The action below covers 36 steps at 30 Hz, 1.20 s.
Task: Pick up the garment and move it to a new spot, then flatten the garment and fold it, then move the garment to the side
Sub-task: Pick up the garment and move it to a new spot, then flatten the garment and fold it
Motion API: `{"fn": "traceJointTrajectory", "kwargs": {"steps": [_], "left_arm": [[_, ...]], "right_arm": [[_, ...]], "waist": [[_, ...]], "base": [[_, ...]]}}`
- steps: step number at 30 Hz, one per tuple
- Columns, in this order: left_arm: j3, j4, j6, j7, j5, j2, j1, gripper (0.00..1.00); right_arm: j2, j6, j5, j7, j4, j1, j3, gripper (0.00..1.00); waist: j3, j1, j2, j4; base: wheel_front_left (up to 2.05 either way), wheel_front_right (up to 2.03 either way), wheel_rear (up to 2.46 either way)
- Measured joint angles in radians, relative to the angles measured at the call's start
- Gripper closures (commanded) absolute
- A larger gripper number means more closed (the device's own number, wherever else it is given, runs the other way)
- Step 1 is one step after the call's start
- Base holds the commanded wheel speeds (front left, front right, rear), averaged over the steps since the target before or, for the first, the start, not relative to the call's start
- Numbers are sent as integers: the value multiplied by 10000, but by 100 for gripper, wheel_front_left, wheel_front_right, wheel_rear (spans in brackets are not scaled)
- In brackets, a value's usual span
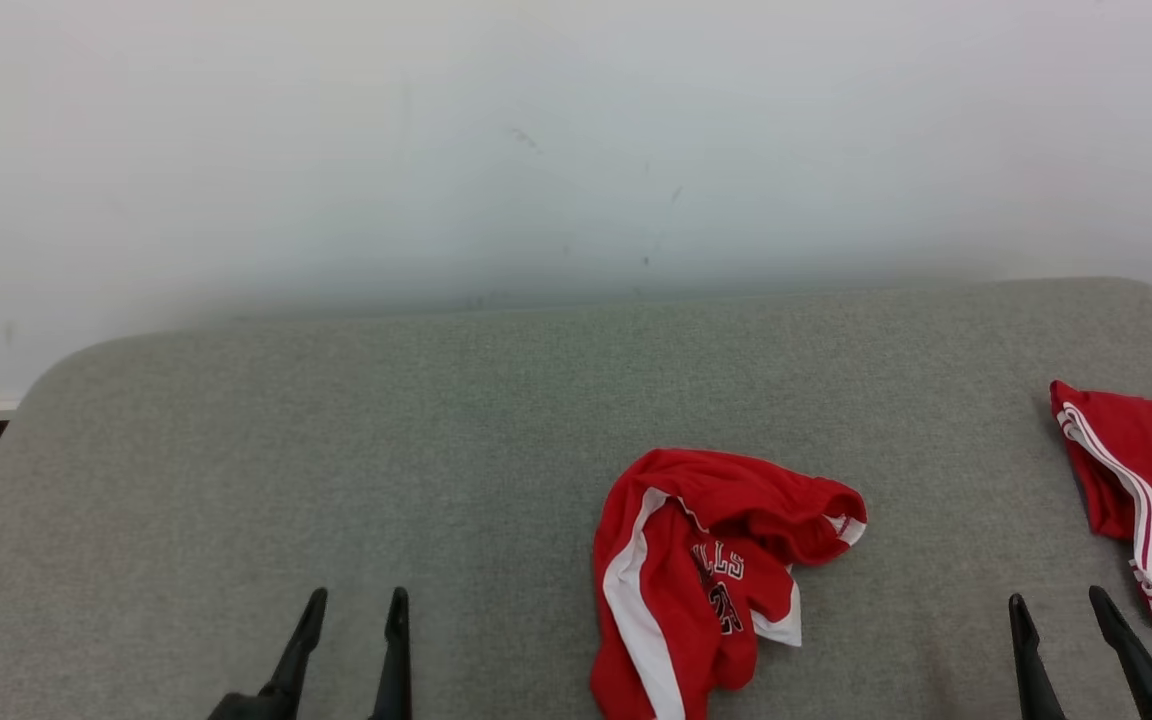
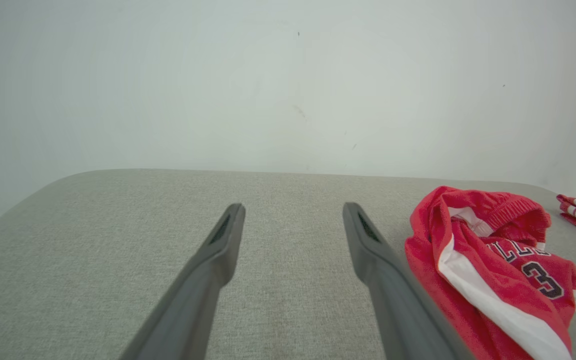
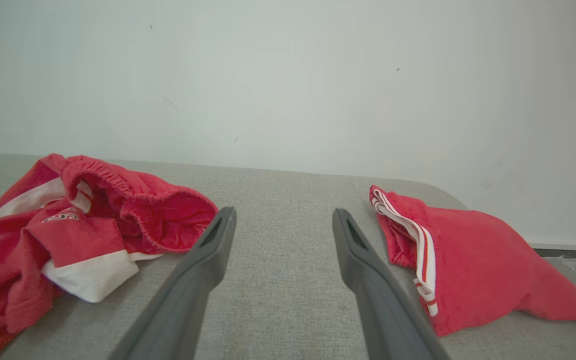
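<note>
I am holding my left pincer (image 1: 357, 592) released, its two dark fingers spread over the bare grey cushion (image 1: 336, 450) and gripping nothing. My right pincer (image 1: 1056, 595) is likewise standing wide and empty, near the cushion's right side.

The crumpled red garment (image 1: 706, 570) is lying between the two pincers, closer to the near edge than to the far one. Its lower end is running off the bottom of the head view, and it is touching neither pincer. A folded red piece (image 1: 1146, 480) with white stripes is sitting at the right, just beside my right pincer's outer finger and well apart from the crumpled one.

The cushion's far edge is rounding off at both corners and meeting a pale wall (image 1: 536, 150). Open fabric is stretching across the whole left half and along the strip behind the garment. A narrower bare lane is lying between the two red pieces.

Dark letters outlined in white are showing on the garment, with folds hiding their start. They are seeming to end in "LLS", and a "3" is showing beneath them in the left wrist view.
</note>
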Motion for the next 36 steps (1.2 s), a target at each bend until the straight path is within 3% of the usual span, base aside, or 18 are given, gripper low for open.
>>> {"fn": "traceJointTrajectory", "kwargs": {"steps": [9,17,30,36], "left_arm": [[694,-267,-522,0,477,-286,998,0],[953,-324,-732,0,568,-456,1088,0],[1078,-297,-826,0,608,-499,1111,0],[631,-472,-838,0,527,-500,488,0]], "right_arm": [[184,0,-44,2,330,381,79,0],[238,0,-73,0,454,440,136,0],[236,0,-73,0,516,408,247,0],[232,0,-63,2,489,212,313,0]], "waist": [[-292,0,0,270],[-356,1,0,349],[-253,1,0,206],[-139,1,0,-109]], "base": [[0,0,0],[0,0,0],[0,0,0],[0,0,0]]}}
